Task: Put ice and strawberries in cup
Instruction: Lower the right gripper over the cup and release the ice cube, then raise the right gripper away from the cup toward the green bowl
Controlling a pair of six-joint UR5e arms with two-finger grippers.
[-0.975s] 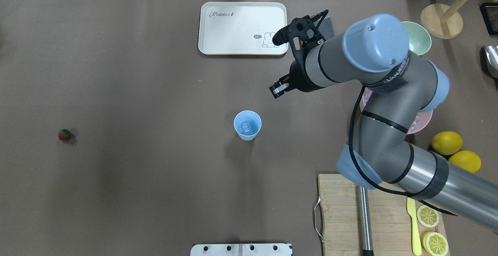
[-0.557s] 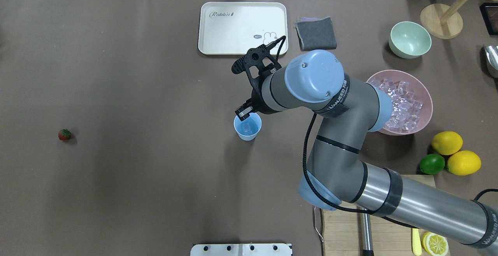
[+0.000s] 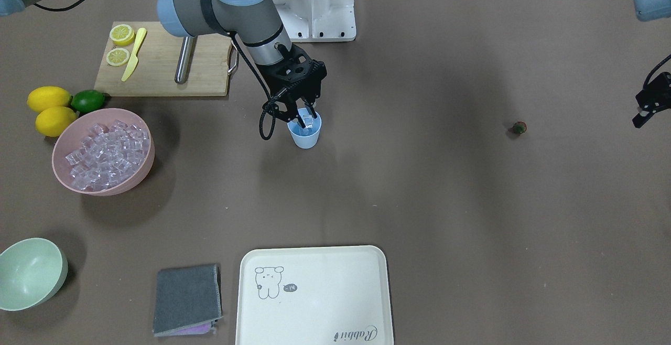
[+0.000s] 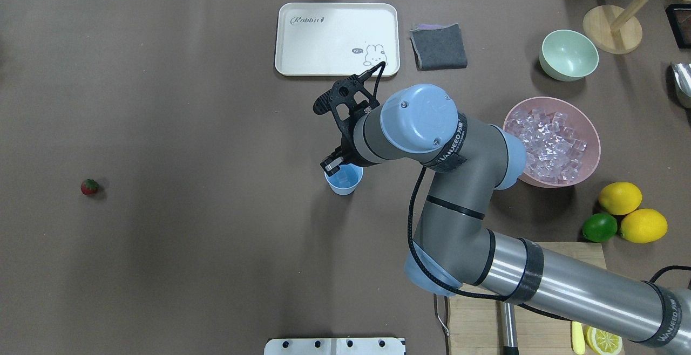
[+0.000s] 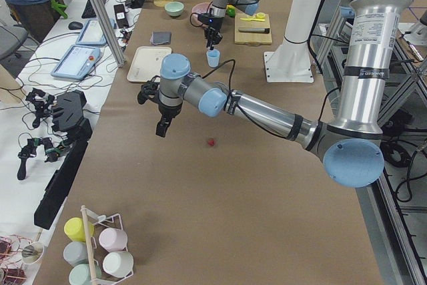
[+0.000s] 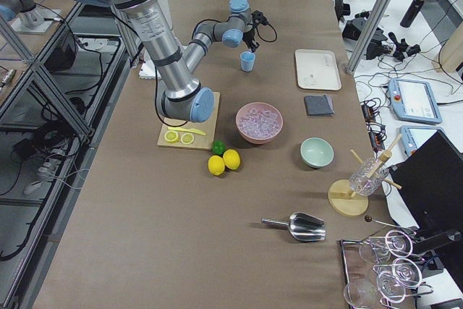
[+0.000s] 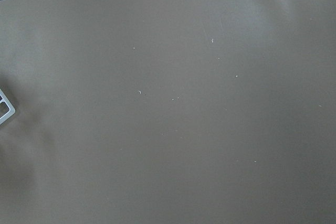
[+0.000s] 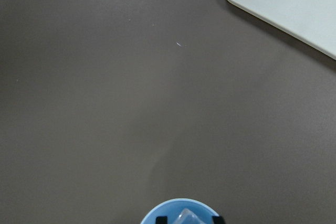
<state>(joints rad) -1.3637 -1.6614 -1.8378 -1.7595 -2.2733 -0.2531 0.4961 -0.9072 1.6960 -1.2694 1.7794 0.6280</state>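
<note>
Right tool [image 3: 305,119], shifted slightly and lowered to hang over the light-blue cup [image 4: 345,183], grips an ice cube [image 8: 187,217] above its mouth, apparently ready to drop; the strawberry [image 4: 89,186] lies well apart, untouched.

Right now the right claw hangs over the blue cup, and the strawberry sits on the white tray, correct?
No. The right claw is over the blue cup, but the strawberry lies on the bare table, far from the white tray, as the overhead view shows.
</note>
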